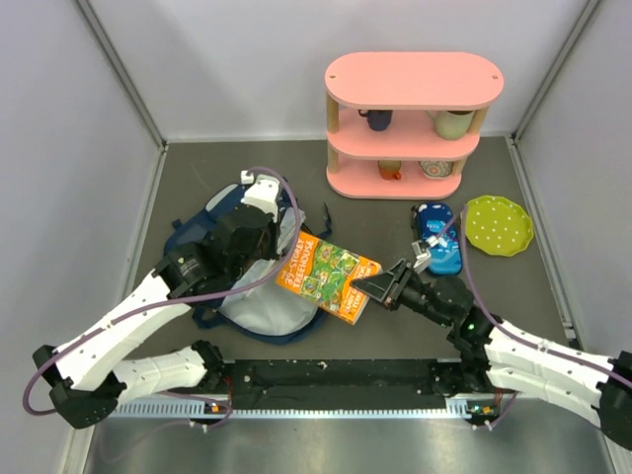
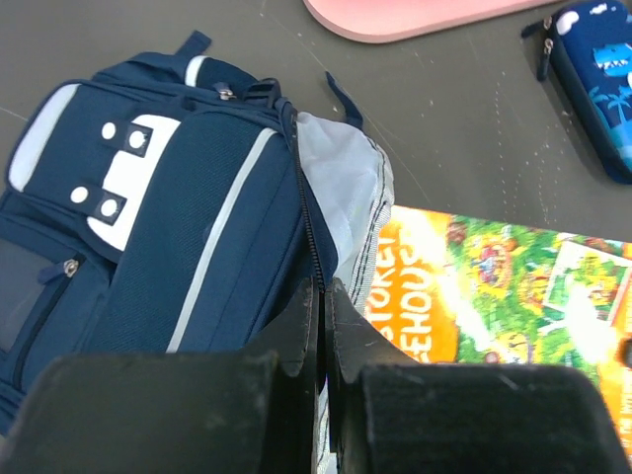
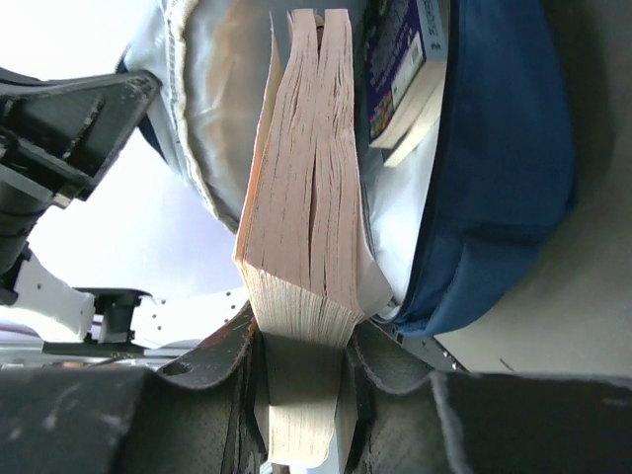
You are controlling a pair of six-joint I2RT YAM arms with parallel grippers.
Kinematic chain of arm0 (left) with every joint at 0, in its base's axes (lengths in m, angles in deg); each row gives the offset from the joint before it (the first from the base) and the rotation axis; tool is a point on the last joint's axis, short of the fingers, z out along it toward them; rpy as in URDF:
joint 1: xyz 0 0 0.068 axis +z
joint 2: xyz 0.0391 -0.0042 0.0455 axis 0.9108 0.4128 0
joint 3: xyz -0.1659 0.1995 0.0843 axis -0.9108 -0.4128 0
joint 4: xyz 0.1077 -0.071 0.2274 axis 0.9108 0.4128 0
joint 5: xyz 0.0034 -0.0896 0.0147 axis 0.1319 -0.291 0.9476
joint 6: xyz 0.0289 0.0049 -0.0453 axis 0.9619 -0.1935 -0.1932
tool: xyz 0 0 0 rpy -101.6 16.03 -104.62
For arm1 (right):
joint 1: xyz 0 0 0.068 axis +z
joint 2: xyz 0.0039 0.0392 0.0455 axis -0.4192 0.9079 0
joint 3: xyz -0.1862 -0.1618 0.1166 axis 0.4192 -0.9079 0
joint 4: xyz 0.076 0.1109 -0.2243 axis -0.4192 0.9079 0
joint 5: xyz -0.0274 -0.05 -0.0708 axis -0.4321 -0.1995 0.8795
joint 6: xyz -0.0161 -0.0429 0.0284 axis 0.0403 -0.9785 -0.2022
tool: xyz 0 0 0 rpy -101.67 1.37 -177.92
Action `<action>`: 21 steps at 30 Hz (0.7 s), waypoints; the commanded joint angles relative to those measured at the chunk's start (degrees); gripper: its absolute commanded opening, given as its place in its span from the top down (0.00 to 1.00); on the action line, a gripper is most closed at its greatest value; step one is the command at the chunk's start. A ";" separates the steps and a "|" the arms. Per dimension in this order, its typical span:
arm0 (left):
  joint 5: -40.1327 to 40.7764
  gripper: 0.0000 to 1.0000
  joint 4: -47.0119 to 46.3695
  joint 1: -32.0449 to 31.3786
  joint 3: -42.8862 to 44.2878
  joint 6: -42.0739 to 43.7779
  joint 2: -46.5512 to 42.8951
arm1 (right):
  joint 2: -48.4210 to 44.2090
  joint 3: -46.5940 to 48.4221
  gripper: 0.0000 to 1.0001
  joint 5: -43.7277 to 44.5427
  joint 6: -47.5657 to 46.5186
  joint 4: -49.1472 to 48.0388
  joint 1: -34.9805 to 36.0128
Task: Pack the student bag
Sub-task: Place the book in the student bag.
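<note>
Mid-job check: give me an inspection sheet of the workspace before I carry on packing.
Surface: dark grey table, faintly scuffed.
Job's things: navy backpack lying open, grey lining showing; book with its far end in the opening; second book already inside.
Clutter: blue pencil case and green dotted plate, right of the book.
Grippers: left gripper shut on the backpack's opening edge; right gripper shut on the book's near end.
Cables: purple cable looping over the backpack; second cable beside the pencil case.
Surroundings: pink shelf holding mugs at the back; pale walls.
</note>
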 commanded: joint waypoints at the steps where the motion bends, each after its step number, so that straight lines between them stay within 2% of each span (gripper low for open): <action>1: -2.61 1.00 -9.42 -0.14 3.03 0.01 -0.44 | 5.50 3.46 1.00 2.06 3.81 -13.40 3.21; 4: -3.85 1.00 -10.03 -0.14 3.03 -0.08 -0.35 | 11.21 4.77 1.00 3.74 4.51 -14.03 4.18; 12: -4.47 1.00 -9.51 -0.23 4.79 2.11 0.88 | 34.13 11.37 1.00 2.43 6.00 -35.10 4.80; 15: -3.85 1.00 -9.24 -0.05 4.35 2.29 0.36 | 39.16 11.81 1.00 0.76 8.02 -42.30 4.98; 17: -4.02 1.00 -9.33 -0.05 4.00 2.64 0.09 | 39.71 11.37 1.00 1.28 8.47 -42.77 5.33; 21: -5.07 1.00 -10.03 0.03 4.00 2.55 -0.52 | 39.18 14.26 1.00 2.42 6.72 -36.37 5.94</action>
